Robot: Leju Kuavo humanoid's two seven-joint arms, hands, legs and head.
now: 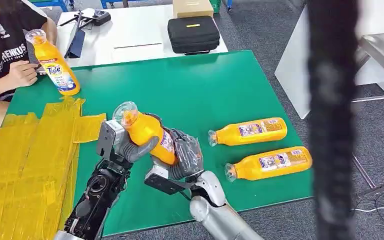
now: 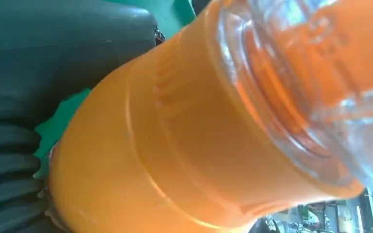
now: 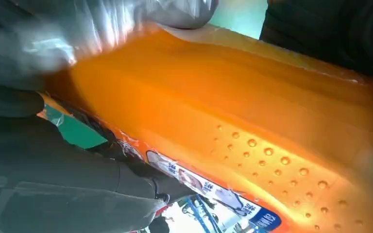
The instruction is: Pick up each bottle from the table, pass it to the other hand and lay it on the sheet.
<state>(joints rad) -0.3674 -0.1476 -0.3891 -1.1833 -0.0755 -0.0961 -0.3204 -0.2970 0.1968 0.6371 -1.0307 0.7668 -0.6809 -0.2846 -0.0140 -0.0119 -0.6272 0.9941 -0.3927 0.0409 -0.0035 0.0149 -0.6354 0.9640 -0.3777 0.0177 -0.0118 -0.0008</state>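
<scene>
An orange bottle (image 1: pixel 144 131) with a clear cap is tilted above the green table (image 1: pixel 205 85), cap towards the far left. My left hand (image 1: pixel 121 146) grips it just below the neck, thumb wrapped across the front. My right hand (image 1: pixel 183 155) holds its lower, labelled part. Up close, the left wrist view has the bottle's shoulder and cap (image 2: pixel 213 131) beside my left hand (image 2: pixel 9 165). In the right wrist view the bottle's side (image 3: pixel 252 121) lies in my right hand (image 3: pixel 53 184). The yellow sheet (image 1: pixel 25 165) covers the table's left part.
Two more orange bottles (image 1: pixel 250 131) (image 1: pixel 272 164) lie on their sides at the right of the table. A person at the far left holds an orange Tide bottle (image 1: pixel 55 62) upright on the table. A black case (image 1: pixel 193 34) sits on the white table behind.
</scene>
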